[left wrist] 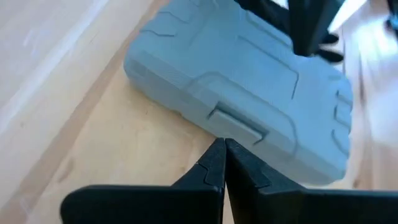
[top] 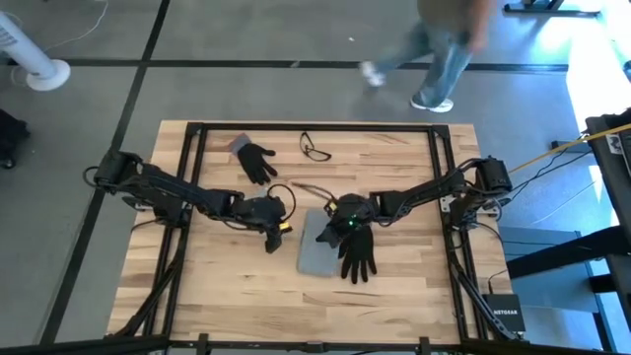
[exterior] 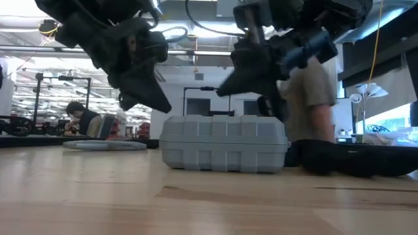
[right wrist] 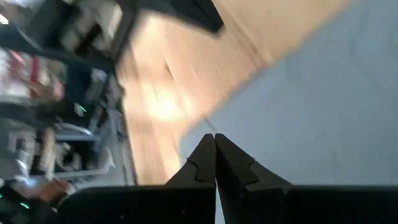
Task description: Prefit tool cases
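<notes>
Case shut on worktop: stiff, slick plastic, best gripped by edges; left hand closed empty beside latch, right hand closed empty above.

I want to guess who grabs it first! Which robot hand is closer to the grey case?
Right. The right gripper hovers directly over the tool case, fingers shut. The left gripper, also shut, sits just beside its latch edge.

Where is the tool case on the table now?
In the high view, the closed tool case lies near the table's middle, between the left hand and a black glove overlapping its right edge.
</notes>
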Robot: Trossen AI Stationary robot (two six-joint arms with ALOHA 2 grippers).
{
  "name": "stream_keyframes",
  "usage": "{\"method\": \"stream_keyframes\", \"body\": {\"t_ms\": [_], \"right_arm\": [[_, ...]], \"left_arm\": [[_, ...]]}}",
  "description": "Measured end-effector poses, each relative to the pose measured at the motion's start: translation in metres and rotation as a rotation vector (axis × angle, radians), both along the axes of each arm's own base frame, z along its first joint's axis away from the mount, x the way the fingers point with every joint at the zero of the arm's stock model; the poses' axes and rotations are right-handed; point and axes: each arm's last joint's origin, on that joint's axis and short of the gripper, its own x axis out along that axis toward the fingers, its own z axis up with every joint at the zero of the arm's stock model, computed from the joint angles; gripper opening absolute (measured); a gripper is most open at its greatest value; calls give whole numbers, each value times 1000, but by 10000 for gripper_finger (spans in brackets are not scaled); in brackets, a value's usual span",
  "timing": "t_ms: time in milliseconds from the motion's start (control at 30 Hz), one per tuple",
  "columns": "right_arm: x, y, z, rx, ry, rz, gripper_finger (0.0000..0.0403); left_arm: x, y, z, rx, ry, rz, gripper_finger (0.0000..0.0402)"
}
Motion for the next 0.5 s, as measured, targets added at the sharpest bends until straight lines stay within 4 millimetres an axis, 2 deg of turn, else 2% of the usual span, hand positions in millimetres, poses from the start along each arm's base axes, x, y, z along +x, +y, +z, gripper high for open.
{"method": "stream_keyframes", "body": {"t_ms": [167,300,500], "right_arm": [[-6,15,-8,-90,63,-11,0],[-7,24,-8,-125,57,-23,0],[-9,30,-9,-144,58,-26,0]], "left_arm": [[4,4,-11,61,36,-30,0],[11,10,-12,73,-23,-20,0],[17,8,-14,-4,-13,-48,0]]}}
